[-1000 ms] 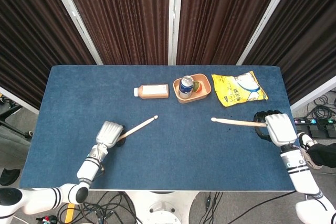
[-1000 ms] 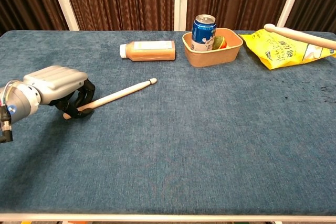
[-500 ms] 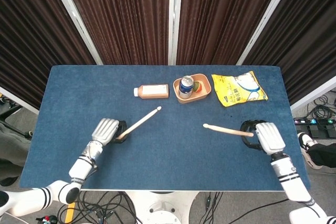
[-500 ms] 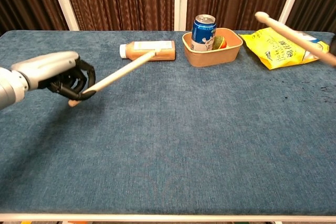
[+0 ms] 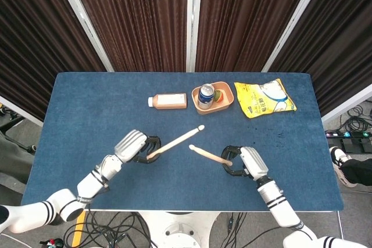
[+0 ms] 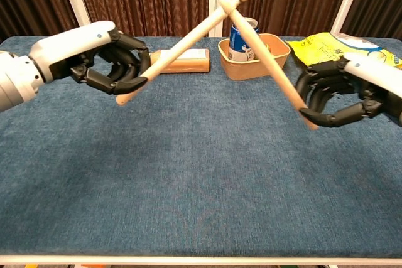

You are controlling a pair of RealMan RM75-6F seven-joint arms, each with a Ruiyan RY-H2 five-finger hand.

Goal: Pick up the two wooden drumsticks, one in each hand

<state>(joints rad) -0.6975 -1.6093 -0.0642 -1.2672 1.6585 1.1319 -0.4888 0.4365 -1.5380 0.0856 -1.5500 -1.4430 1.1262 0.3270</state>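
My left hand (image 5: 135, 146) (image 6: 103, 58) grips the butt of one wooden drumstick (image 5: 175, 141) (image 6: 188, 40), which is raised off the table with its tip pointing up and to the right. A second wooden drumstick (image 5: 207, 154) (image 6: 267, 56) is held by my right hand (image 5: 245, 161) (image 6: 342, 95), its tip slanting up and to the left. In the chest view the two sticks cross near their tips, above the middle of the blue table (image 5: 174, 184) (image 6: 188, 174). Both hands hover above the table's front half.
At the back of the table lie an orange bottle (image 5: 168, 101) (image 6: 188, 61) on its side, a tan bowl (image 5: 224, 102) (image 6: 276, 64) holding a blue can (image 5: 206, 94) (image 6: 241, 37), and a yellow snack bag (image 5: 263, 98) (image 6: 320, 47). Dark curtains hang behind.
My left hand has lifted its drumstick higher, and both hands have moved inward toward the table's middle. The sticks now tilt upward and cross near their tips.
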